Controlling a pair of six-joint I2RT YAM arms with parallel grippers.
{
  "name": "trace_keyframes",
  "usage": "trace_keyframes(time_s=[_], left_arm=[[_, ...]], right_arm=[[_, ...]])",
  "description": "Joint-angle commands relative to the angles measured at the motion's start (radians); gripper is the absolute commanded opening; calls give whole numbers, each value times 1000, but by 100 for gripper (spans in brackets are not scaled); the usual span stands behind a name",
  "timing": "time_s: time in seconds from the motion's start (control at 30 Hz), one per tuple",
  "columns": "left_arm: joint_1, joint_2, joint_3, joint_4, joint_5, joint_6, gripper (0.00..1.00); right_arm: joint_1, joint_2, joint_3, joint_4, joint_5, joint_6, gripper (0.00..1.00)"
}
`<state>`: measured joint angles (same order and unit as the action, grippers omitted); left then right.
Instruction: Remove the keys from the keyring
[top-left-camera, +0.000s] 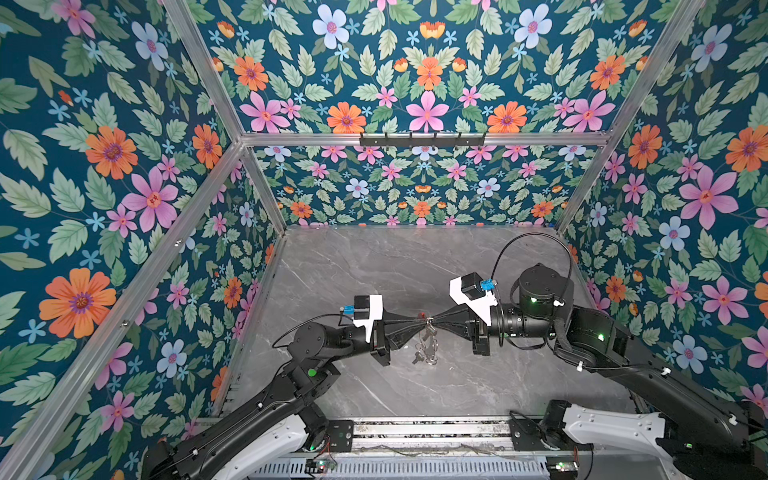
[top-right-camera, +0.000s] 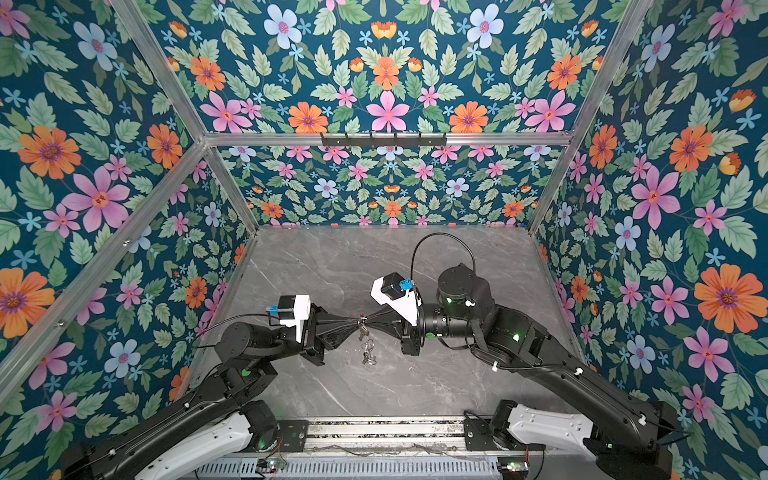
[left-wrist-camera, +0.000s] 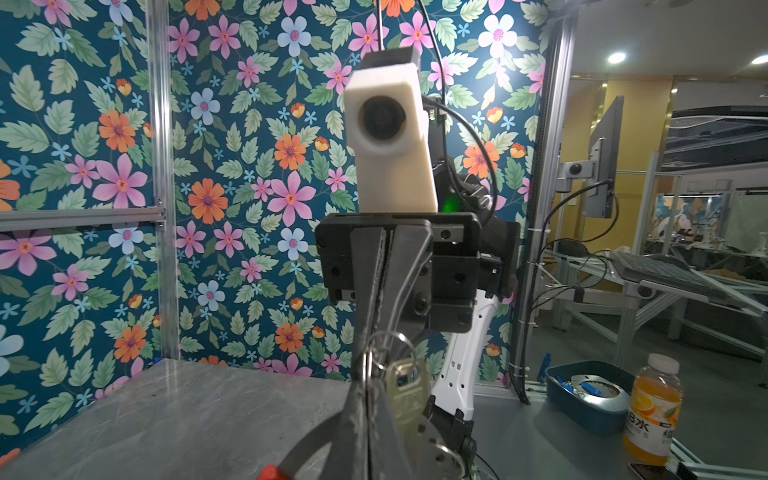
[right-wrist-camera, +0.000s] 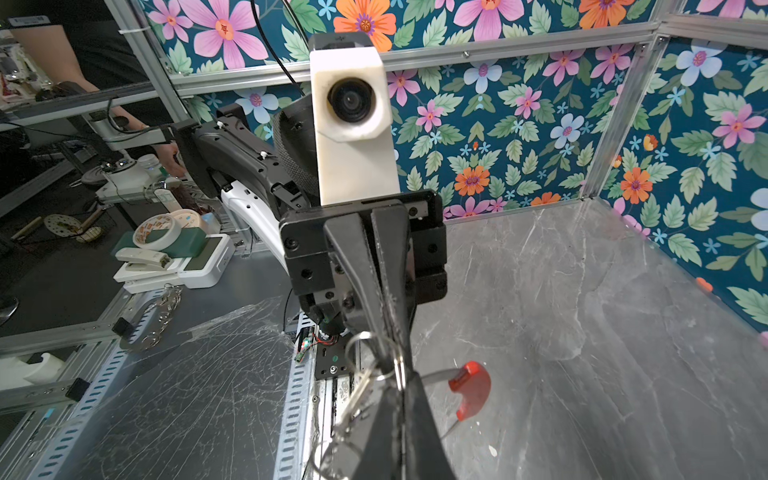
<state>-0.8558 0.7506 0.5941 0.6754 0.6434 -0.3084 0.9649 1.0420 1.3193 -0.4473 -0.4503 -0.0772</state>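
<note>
Your right jaws are pinched shut on the keyring (right-wrist-camera: 469, 388). The left jaws are narrow, hold unclear. The keys (top-left-camera: 428, 353) dangle just beneath both.

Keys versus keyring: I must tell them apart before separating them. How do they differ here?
The keys are small, silvery and dangle in a bunch; the keyring is a thin hoop with a red sleeve. The keys hang below the fingers; the keyring's sleeve sticks out beside them. Both are metal, linked, held off the table.
</note>
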Motion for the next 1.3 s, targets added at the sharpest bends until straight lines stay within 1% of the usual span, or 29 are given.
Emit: trace_keyframes(time_s=[0.0, 0.07, 0.2, 0.3, 0.47, 0.63, 0.77, 0.97, 1.13, 1.23, 1.27], left_arm=[[3, -11, 20, -69, -86, 11, 27], [3, -13, 35, -120, -113, 17, 34], [3, -11, 48, -178, -131, 14, 42], [3, -10, 51, -182, -122, 2, 46], [3, -3, 96, -289, -137, 23, 55], [3, 44, 170, -405, -90, 42, 58], [3, 85, 235, -521, -83, 66, 58], [2, 90, 272, -582, -55, 63, 61], [3, 129, 334, -689, 11, 63, 61], [3, 146, 342, -706, 41, 53, 60], [3, 151, 343, -708, 49, 50, 59]], right_arm=[[0, -5, 12, -64, 78, 10, 0], [-1, -7, 14, -96, 109, 11, 0], [0, -13, 17, -141, 145, 10, 0], [0, -13, 19, -162, 171, 7, 0], [0, -2, 36, -204, 188, -3, 0], [0, 6, 42, -221, 195, -14, 0], [0, 2, 39, -224, 191, -25, 0], [0, -4, 26, -229, 190, -50, 0], [0, -11, 1, -219, 194, -63, 0], [0, -18, -21, -197, 194, -63, 0], [0, -20, -26, -191, 194, -62, 0]])
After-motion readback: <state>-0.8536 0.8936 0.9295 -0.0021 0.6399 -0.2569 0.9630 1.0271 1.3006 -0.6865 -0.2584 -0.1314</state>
